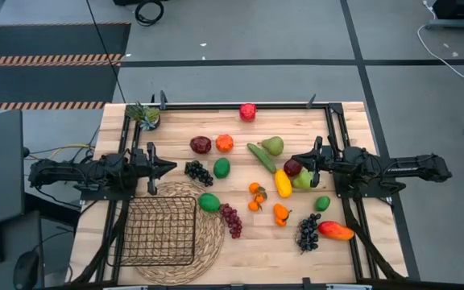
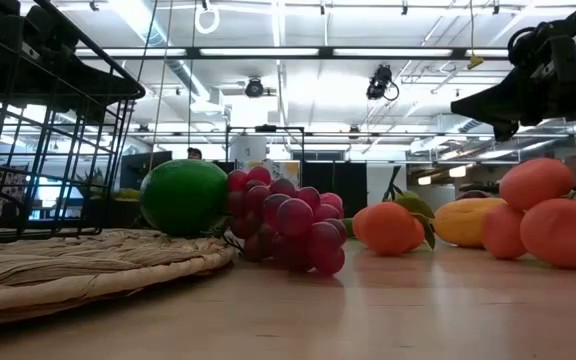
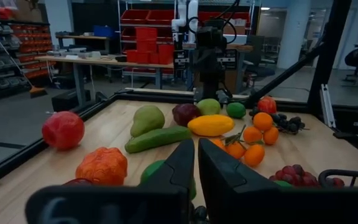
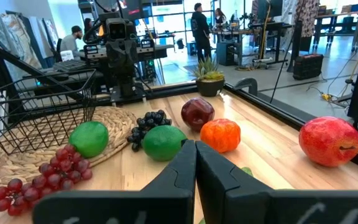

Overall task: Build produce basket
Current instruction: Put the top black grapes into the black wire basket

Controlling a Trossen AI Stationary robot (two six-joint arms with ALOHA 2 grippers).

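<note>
The black wire basket [image 1: 161, 229] stands on a round woven mat [image 1: 209, 242] at the near left. Produce lies loose on the wooden table: a dark red apple [image 1: 200, 145], an orange [image 1: 225, 143], a pear [image 1: 273, 145], a cucumber [image 1: 261, 156], limes [image 1: 209, 202], red grapes [image 1: 231, 219], a yellow squash [image 1: 283, 183] and a mango [image 1: 336, 231]. My left gripper [image 1: 171, 167] hovers shut and level at the left edge, behind the basket. My right gripper [image 1: 296, 159] hovers shut and level at the right, above a dark apple [image 1: 293, 168]. Both hold nothing.
A small potted plant [image 1: 145, 115] stands at the far left corner, and a red fruit [image 1: 248, 111] lies at the far edge. A black frame rail [image 1: 216, 105] borders the table. Dark grapes [image 1: 308, 232] and small oranges [image 1: 281, 214] lie near the right. Bare wood [image 1: 256, 258] shows in front.
</note>
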